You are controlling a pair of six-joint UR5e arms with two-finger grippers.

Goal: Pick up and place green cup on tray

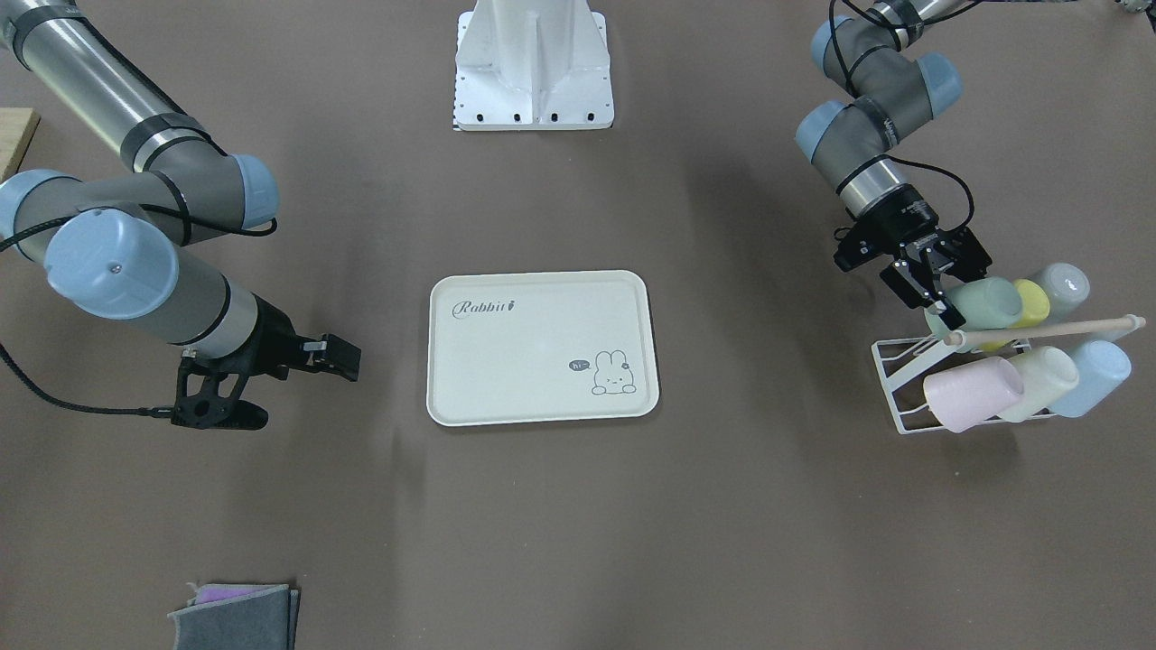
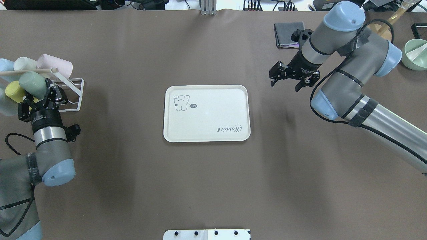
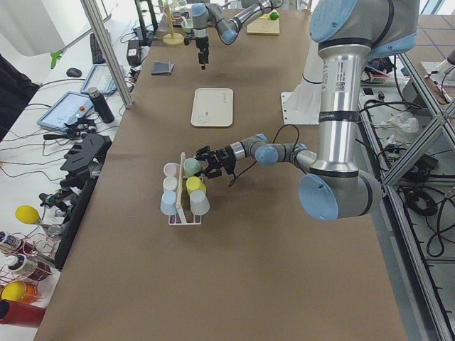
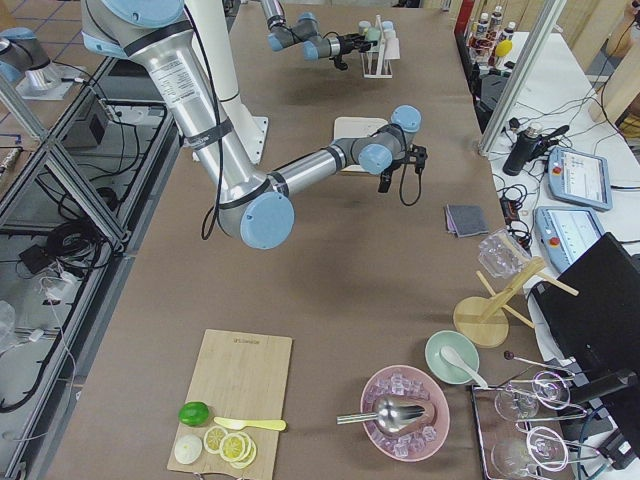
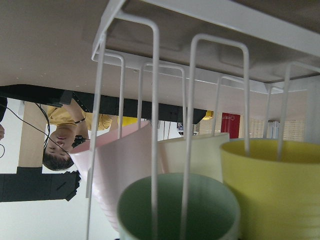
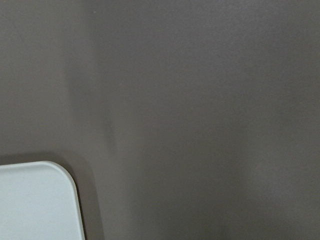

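The green cup point(image 1: 986, 301) hangs upside down on the upper row of a white wire rack point(image 1: 903, 402), its mouth facing the table. The cup also shows in the overhead view point(image 2: 32, 84) and, close up, in the left wrist view point(image 5: 175, 212). My left gripper point(image 2: 39, 99) is at the green cup, with its fingers either side of it. I cannot tell whether they touch it. The cream tray point(image 1: 542, 348) with "Rabbit" script lies empty at the table's middle point(image 2: 206, 113). My right gripper point(image 1: 302, 388) is open and empty beside the tray point(image 2: 287, 85).
The rack also holds yellow point(image 1: 1031, 302), pink point(image 1: 971, 394), cream point(image 1: 1040, 379) and light blue point(image 1: 1090, 375) cups under a wooden rod point(image 1: 1048, 329). A folded grey cloth point(image 2: 288, 34) and a green bowl point(image 2: 415, 53) lie beyond the right arm. The tray's corner point(image 6: 40, 200) shows in the right wrist view.
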